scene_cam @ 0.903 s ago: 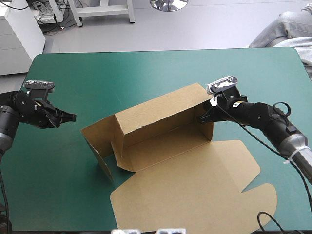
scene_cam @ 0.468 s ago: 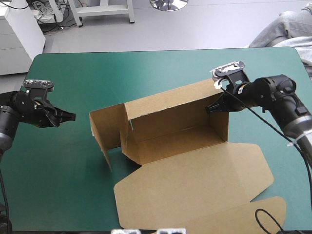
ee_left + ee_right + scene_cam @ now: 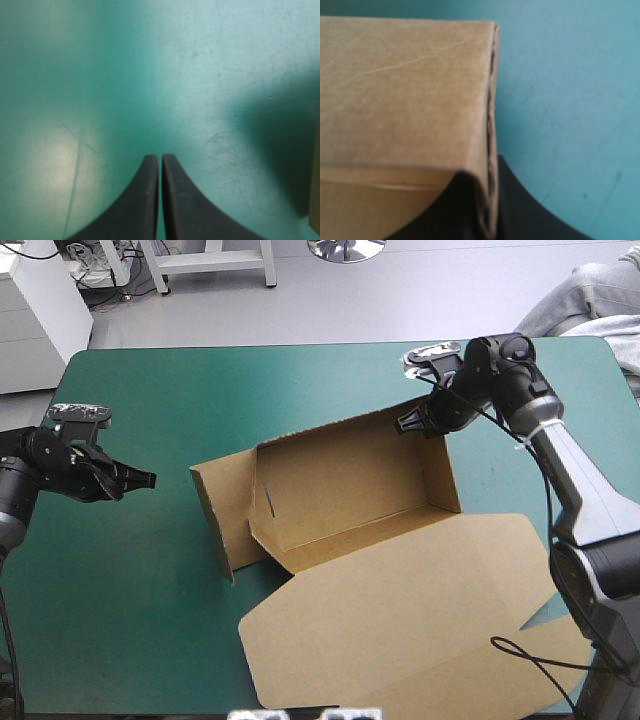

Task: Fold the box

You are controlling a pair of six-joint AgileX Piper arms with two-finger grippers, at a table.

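We've got the right gripper (image 3: 406, 423) clamped on the box's (image 3: 340, 480) far right corner, the left gripper (image 3: 149, 479) hanging fingers-together over the teal-green cover (image 3: 200, 380).

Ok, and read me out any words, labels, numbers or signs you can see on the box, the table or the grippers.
None can be read.
The box shows plain brown board, no print or label.
The teal-green cover bears only faint scuffs.
The left gripper carries no marking.

left pincer (image 3: 160, 156) closed | teal-green cover (image 3: 100, 75) under it | box (image 3: 316, 180) sliver beside
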